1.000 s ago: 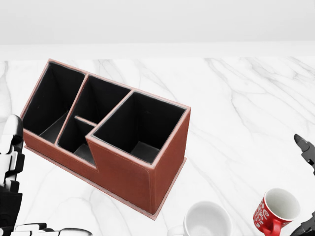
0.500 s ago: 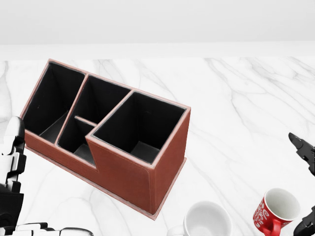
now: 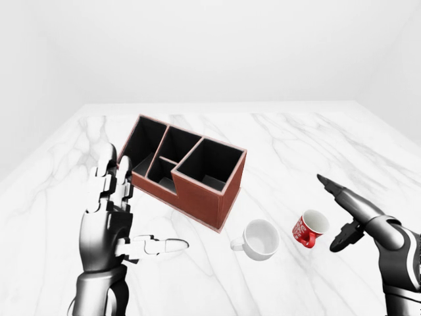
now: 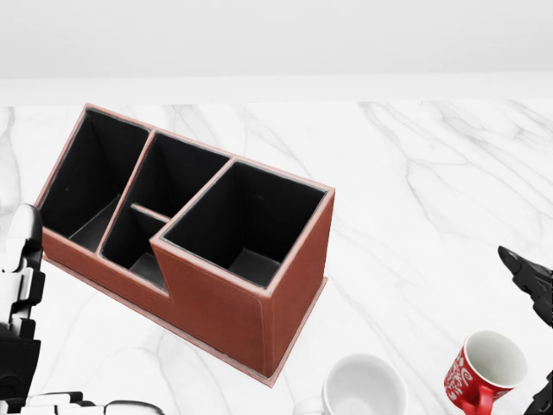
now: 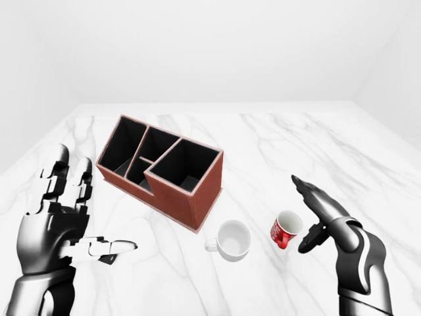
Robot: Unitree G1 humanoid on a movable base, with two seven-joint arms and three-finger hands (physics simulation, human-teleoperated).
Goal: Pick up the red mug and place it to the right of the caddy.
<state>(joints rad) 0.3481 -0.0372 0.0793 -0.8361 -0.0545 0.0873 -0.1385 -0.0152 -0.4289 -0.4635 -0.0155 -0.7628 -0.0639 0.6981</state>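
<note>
The red mug [image 3: 309, 229] with white lettering stands upright on the marble table [image 3: 289, 151], its mouth facing up, at the lower right of the left-eye view. The brown caddy [image 3: 197, 191], with black compartments, stands to its upper left. My right hand [image 3: 327, 214] is open just right of the mug, one finger stretched above it and the thumb below, not touching it. Low on the left, far from the mug, my left hand [image 3: 148, 201] is held up open with nothing in it.
A white mug [image 3: 260, 239] rests between the caddy and the red mug, handle to the left. In the head view the caddy [image 4: 233, 303] fills the left and middle. Bare marble stretches right of the caddy. White walls bound the table.
My right hand has crept a little leftward toward the red mug in the head view. The mugs, the caddy and the left hand are as before.
</note>
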